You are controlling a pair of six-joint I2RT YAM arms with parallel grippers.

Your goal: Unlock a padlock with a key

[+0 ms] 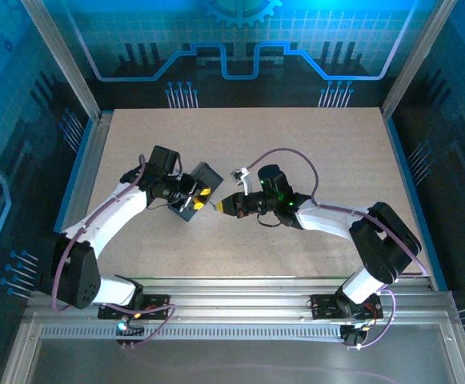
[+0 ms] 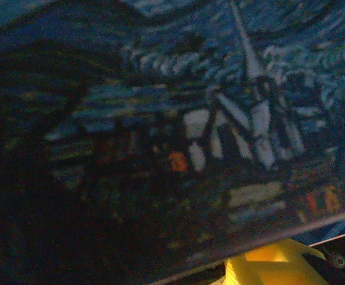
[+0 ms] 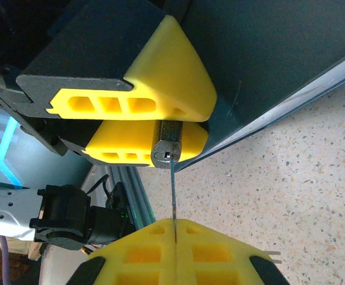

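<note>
In the right wrist view the small grey metal padlock (image 3: 167,147) is clamped between the two yellow fingers of my left gripper (image 3: 160,123), its keyhole end facing me. The thin silvery key (image 3: 173,196) stands edge-on, pinched in my shut right gripper (image 3: 175,234), and its tip touches the keyhole slot. How deep it sits I cannot tell. From above, the left gripper (image 1: 202,198) and right gripper (image 1: 221,206) meet tip to tip at mid-table. The padlock's shackle is hidden.
The dark-blue starry-night tin (image 2: 220,119) sits right at the left gripper (image 1: 194,186), its flat side (image 3: 267,53) just behind the padlock. One yellow finger (image 2: 273,264) shows under the tin's edge. Speckled tabletop (image 3: 291,178) lies below, with bare surface (image 1: 248,136) around both arms.
</note>
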